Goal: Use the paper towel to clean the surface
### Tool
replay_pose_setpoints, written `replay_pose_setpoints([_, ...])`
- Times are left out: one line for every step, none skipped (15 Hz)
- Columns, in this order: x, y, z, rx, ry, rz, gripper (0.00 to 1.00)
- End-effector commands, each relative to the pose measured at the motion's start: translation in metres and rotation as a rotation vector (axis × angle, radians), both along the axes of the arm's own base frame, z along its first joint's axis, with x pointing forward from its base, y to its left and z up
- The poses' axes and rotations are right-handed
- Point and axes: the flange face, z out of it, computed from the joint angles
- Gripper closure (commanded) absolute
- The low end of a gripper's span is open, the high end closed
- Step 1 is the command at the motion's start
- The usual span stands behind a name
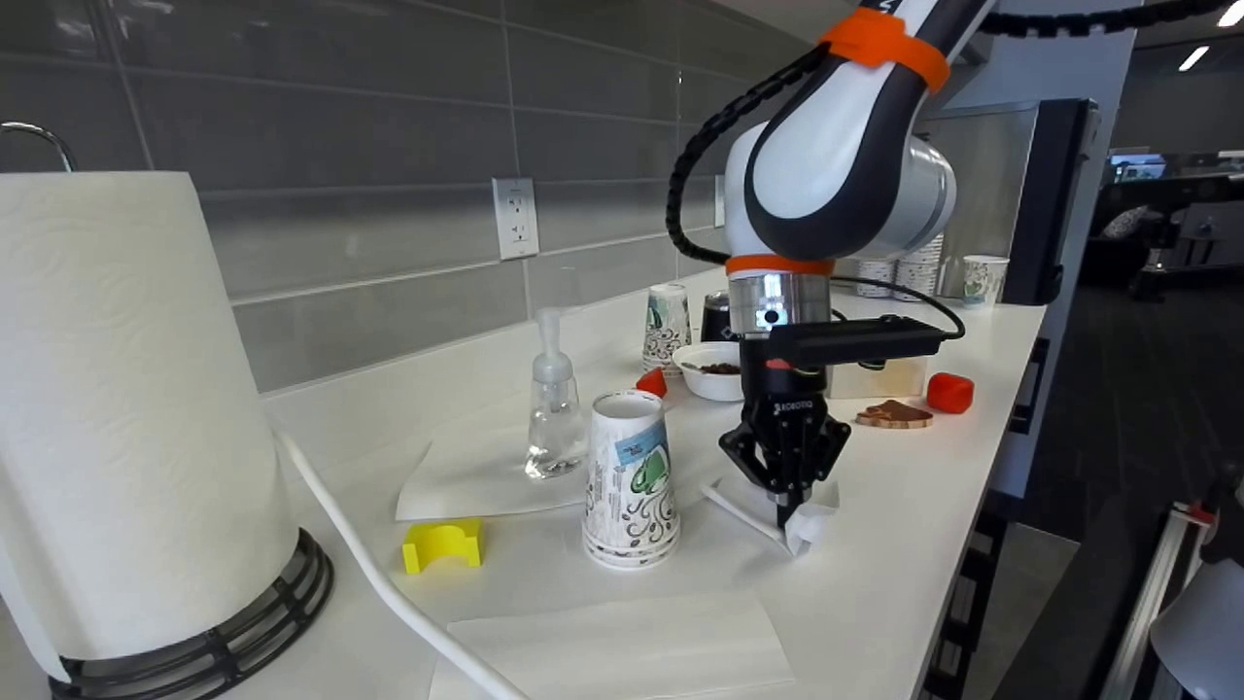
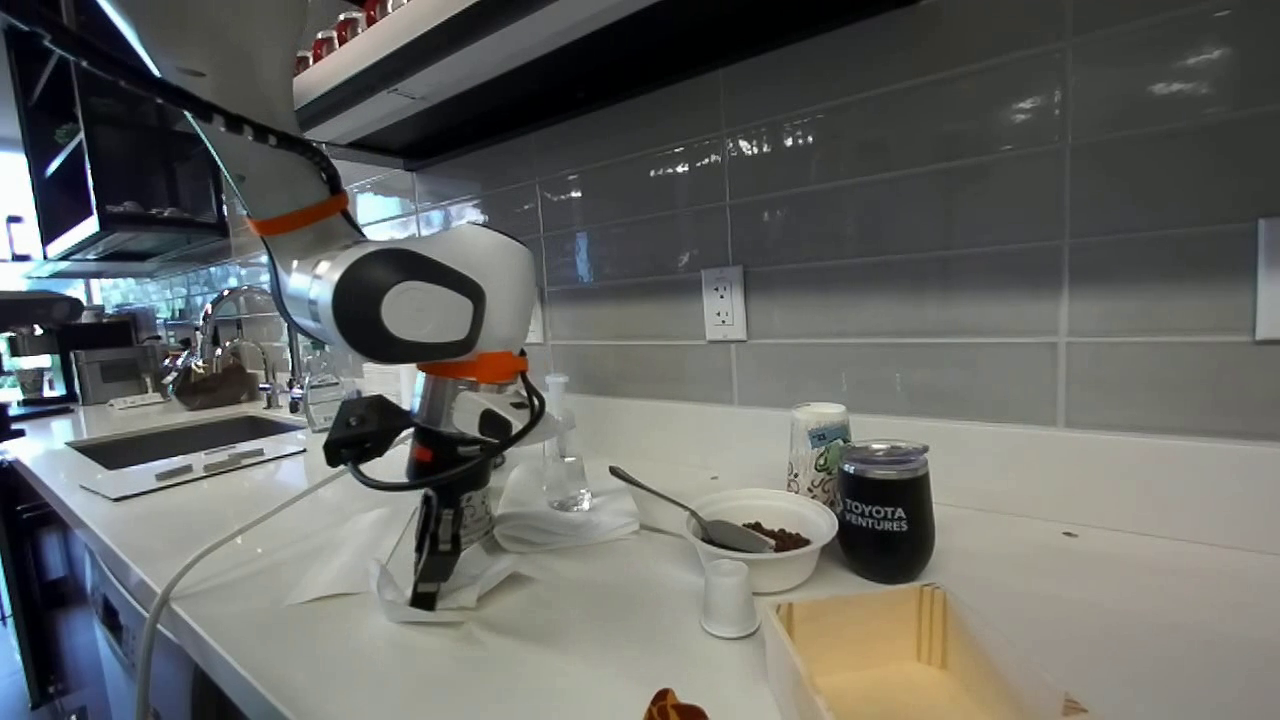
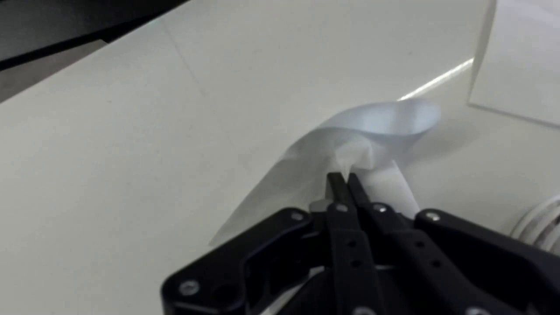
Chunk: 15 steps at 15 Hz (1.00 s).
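Jointed white-and-black robot arm (image 1: 821,146) bent over white tabletop (image 1: 865,593)
Black two-fingered tool (image 3: 344,176), pointing down, clenched on creased white paper towel (image 3: 313,157)

White paper towel (image 3: 306,168) is lying crumpled just beside the paper-cup stack (image 1: 630,486). Its middle is bunching into folds; one end is curling up off the countertop (image 3: 131,175). Countertop is running white and glossy around the stack.
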Motion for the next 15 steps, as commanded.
replay_pose_setpoints([-0.023, 0.008, -0.01, -0.032, 0.092, 0.073, 1.0])
replay_pose_setpoints([-0.027, 0.005, -0.01, -0.059, 0.119, 0.075, 1.0])
replay_pose_setpoints([-0.029, -0.001, -0.008, -0.102, 0.149, 0.071, 1.0])
replay_pose_setpoints([-0.028, -0.006, -0.007, -0.138, 0.166, 0.057, 1.0])
replay_pose_setpoints([-0.027, -0.014, -0.005, -0.175, 0.186, 0.041, 1.0])
replay_pose_setpoints([-0.025, -0.023, -0.004, -0.208, 0.194, 0.025, 1.0])
replay_pose_setpoints([-0.022, -0.032, -0.001, -0.241, 0.195, 0.003, 1.0])
replay_pose_setpoints([-0.019, -0.041, 0.0, -0.261, 0.196, -0.013, 1.0])
replay_pose_setpoints([-0.016, -0.05, 0.001, -0.28, 0.189, -0.034, 1.0])
replay_pose_setpoints([-0.011, -0.06, 0.003, -0.289, 0.18, -0.056, 1.0])
replay_pose_setpoints([-0.006, -0.071, 0.004, -0.29, 0.165, -0.074, 1.0])
replay_pose_setpoints([-0.002, -0.081, 0.004, -0.278, 0.154, -0.096, 1.0])
replay_pose_setpoints([0.002, -0.089, 0.005, -0.269, 0.133, -0.119, 1.0])
replay_pose_setpoints([0.006, -0.094, 0.006, -0.247, 0.111, -0.141, 1.0])
replay_pose_setpoints([0.009, -0.096, 0.008, -0.236, 0.092, -0.163, 1.0])
